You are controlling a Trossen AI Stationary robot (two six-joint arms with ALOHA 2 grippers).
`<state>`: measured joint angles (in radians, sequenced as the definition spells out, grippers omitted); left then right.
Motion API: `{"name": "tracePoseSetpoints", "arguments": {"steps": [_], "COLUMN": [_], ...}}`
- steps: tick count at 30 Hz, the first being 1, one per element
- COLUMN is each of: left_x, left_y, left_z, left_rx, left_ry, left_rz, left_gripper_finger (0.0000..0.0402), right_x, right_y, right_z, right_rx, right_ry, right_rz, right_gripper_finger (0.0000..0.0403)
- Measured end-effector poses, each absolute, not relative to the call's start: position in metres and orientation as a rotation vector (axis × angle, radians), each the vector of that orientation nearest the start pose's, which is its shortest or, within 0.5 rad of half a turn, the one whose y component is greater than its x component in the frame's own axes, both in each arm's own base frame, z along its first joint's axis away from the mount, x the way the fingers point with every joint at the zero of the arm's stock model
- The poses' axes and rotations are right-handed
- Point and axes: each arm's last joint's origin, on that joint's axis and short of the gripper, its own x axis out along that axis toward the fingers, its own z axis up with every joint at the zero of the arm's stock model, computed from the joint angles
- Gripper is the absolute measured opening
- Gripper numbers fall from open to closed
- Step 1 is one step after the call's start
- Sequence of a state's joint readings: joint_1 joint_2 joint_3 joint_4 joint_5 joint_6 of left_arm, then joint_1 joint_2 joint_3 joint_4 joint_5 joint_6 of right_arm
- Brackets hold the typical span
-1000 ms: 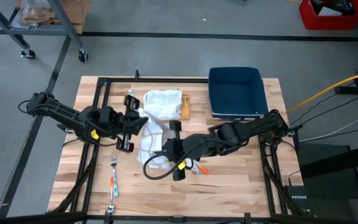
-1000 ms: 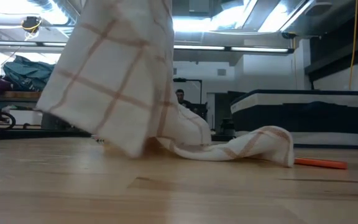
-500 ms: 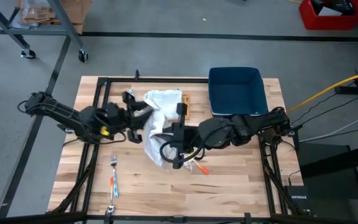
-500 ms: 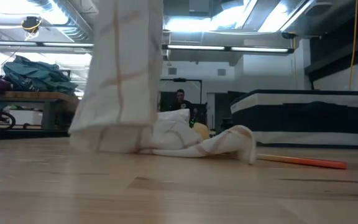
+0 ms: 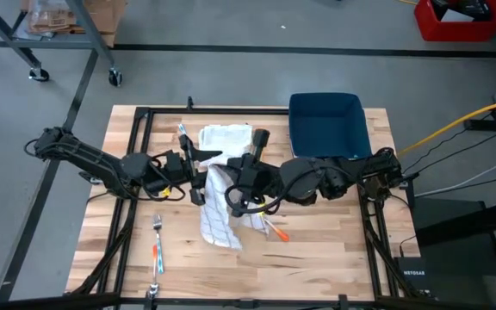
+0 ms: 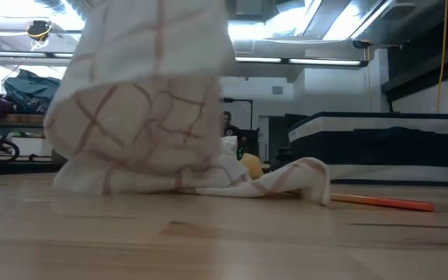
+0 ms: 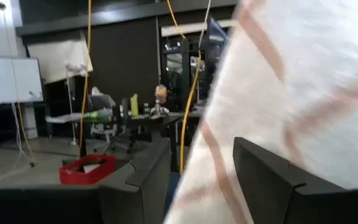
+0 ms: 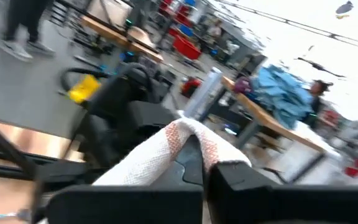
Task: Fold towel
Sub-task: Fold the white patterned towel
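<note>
The white towel with red-brown checks hangs as a long strip from my right gripper, which is shut on it above the table's middle. Its bunched lower end lies on the wood, and a separate folded white cloth lies beyond it on the table. My left gripper stands open just left of the strip. In the left wrist view the towel runs between and beyond the left gripper's two fingers. My right gripper pinches a raised fold of the towel between its two fingers, which lie about level and come from the table's right. The cloth hangs below the hold, with its lower end on the table. My left gripper's fingers flank the cloth; whether they touch it I cannot tell.
A blue bin stands at the far right. An orange stick lies by the towel's near end. Near the front left lie a fork and an orange-handled tool. A wooden piece sits beside the folded white cloth.
My right gripper has risen and gone toward the far edge, turning as it went. It has drawn the towel's held part higher. The cloth now hangs as a strip, its lower end bunched on the wood. My left gripper has tipped and turned beside it.
</note>
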<state>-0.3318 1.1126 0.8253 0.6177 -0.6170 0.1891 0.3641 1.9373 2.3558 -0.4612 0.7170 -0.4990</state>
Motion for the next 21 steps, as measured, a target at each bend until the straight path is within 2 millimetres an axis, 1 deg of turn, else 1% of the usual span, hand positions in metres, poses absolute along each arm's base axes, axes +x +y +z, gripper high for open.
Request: {"name": "tracePoseSetpoints", "arguments": {"steps": [4, 8, 14, 21], "left_x": [0.233, 0.23, 0.219, 0.2], "left_y": [-0.068, -0.079, -0.105, -0.138], "left_z": [0.355, 0.355, 0.355, 0.354], "left_rx": [-0.007, -0.075, -0.1, -0.113], "left_ry": [-0.246, -0.255, -0.247, -0.232], "left_rz": [0.278, 0.225, 0.105, -0.056], "left_gripper_finger": [0.0169, 0.0169, 0.0169, 0.0169], "right_x": [0.383, 0.382, 0.382, 0.386], "right_y": [0.123, 0.121, 0.118, 0.106], "right_z": [0.501, 0.501, 0.501, 0.502], "right_rx": [-0.561, -0.596, -0.618, -0.612], "right_ry": [0.159, 0.194, 0.203, 0.208], "right_rz": [-0.449, -0.533, -0.548, -0.58], "right_gripper_finger": [0.0, 0.0, 0.0, 0.0]}}
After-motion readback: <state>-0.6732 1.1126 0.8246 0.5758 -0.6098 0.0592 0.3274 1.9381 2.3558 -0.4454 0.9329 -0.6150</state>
